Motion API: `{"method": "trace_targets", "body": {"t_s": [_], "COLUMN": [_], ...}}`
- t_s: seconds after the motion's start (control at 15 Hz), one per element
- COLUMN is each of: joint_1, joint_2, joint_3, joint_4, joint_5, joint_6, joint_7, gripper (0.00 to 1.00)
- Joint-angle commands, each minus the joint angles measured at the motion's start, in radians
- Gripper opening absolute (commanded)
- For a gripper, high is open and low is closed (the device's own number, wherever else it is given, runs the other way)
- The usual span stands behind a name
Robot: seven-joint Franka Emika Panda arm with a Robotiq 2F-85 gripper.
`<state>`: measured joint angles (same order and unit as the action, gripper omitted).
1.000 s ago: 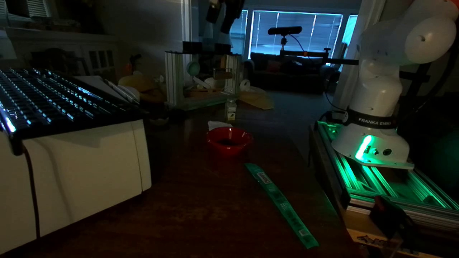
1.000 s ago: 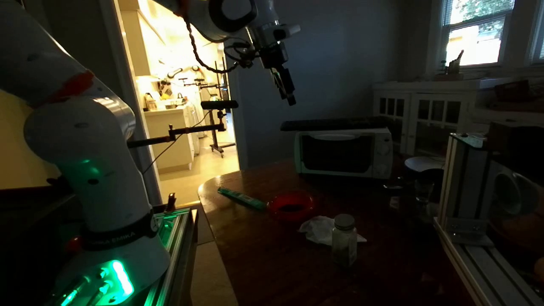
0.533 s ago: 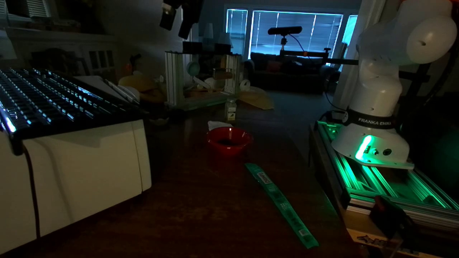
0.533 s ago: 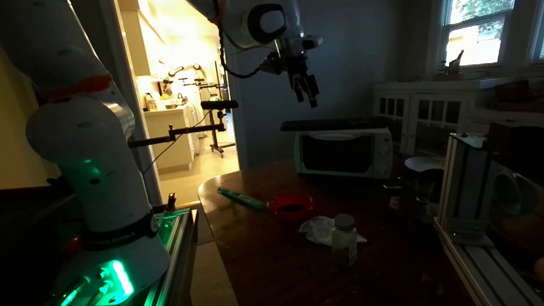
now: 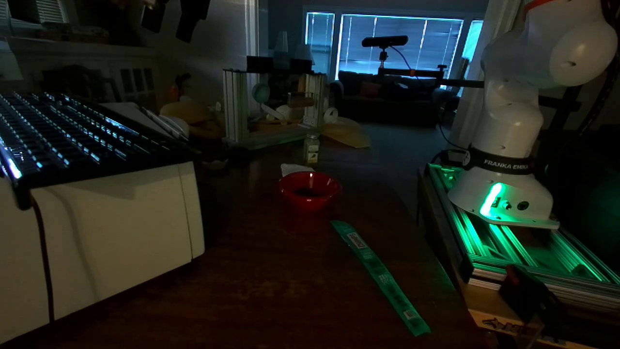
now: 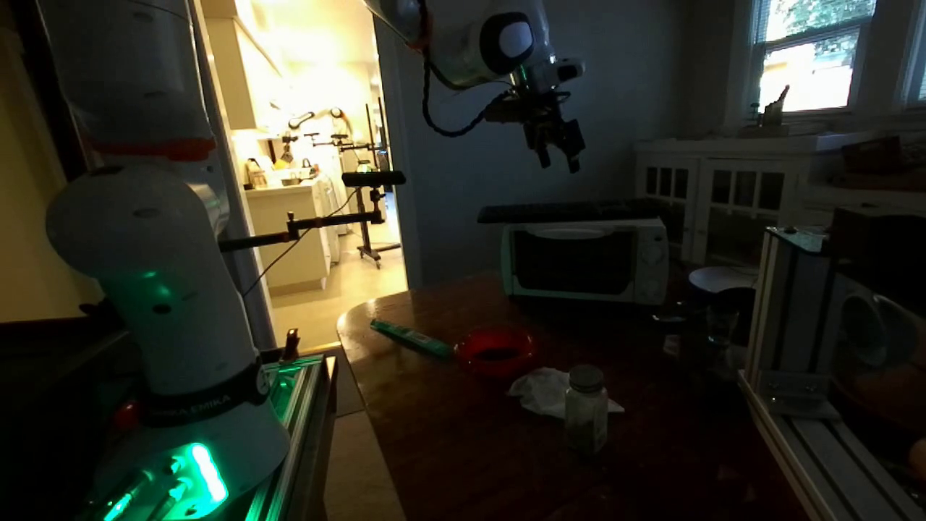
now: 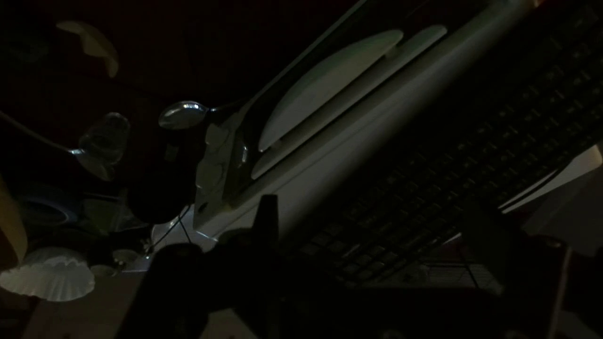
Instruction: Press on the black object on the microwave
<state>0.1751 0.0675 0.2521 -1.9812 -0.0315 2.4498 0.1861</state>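
Observation:
The black object is a wide black keyboard lying flat on top of the microwave. In an exterior view its keys glint bluish-white, and the microwave's plain white side shows below. My gripper hangs above the keyboard with a clear gap, fingers pointing down. Its fingertips also show at the top of an exterior view. It is open and empty. In the dark wrist view the fingers stand wide apart, with the keyboard between and beyond them and the microwave's front handle beside it.
A red bowl, a green packet, a white crumpled cloth and a lidded jar are on the table. A metal frame stands to one side. A spoon and a clear cup lie near the microwave.
My gripper has moved across to above the keyboard, leftward in an exterior view and rightward in an exterior view. It has turned so both fingers show apart. The keyboard and microwave have not moved.

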Motion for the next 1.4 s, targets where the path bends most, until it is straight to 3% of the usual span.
{"method": "trace_targets", "body": {"t_s": [0.0,0.33,0.4,0.87,1.07,1.13,1.33], "joint_1": [0.034,0.072,0.065,0.070,0.062,0.060,0.050], "joint_2": [0.133,0.261,0.197,0.211,0.258,0.269,0.301], "joint_3": [-0.021,-0.041,-0.041,-0.046,-0.034,-0.031,-0.019], "joint_4": [0.152,0.315,0.233,0.253,0.299,0.308,0.338], "joint_5": [-0.067,-0.101,-0.065,-0.065,-0.050,-0.046,-0.024], "joint_6": [-0.007,-0.022,-0.003,-0.004,0.001,0.004,0.011], "joint_7": [-0.003,-0.052,-0.040,-0.041,-0.114,-0.138,-0.233], "gripper": [1.00,1.00,1.00,1.00,1.00,0.80,0.58]}}
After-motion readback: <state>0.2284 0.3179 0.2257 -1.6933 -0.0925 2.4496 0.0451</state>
